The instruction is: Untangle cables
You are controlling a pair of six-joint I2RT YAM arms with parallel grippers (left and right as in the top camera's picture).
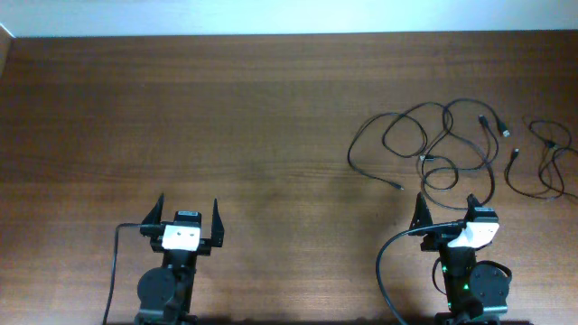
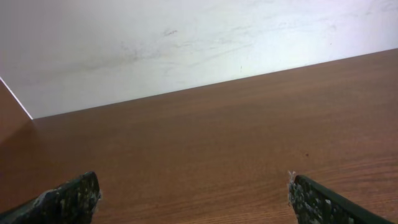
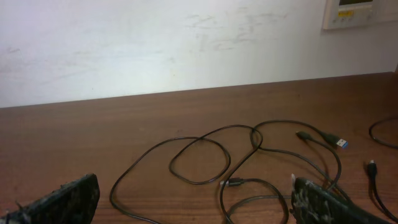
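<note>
The table (image 1: 226,117) carries the cables (image 1: 433,144) at its far right, looped loosely just ahead of my right gripper (image 1: 446,204). It and the left gripper (image 1: 188,208) both stand spread, holding nothing. I judge the cords light, limp and slippery; grasp near a plug (image 3: 339,142). Which strand overlies which, I cannot tell.

No legible text, labels, brands or numbers in any view. Faint markings on wall panel (image 3: 360,12), above the far table edge in right wrist view, too blurred to read.
</note>
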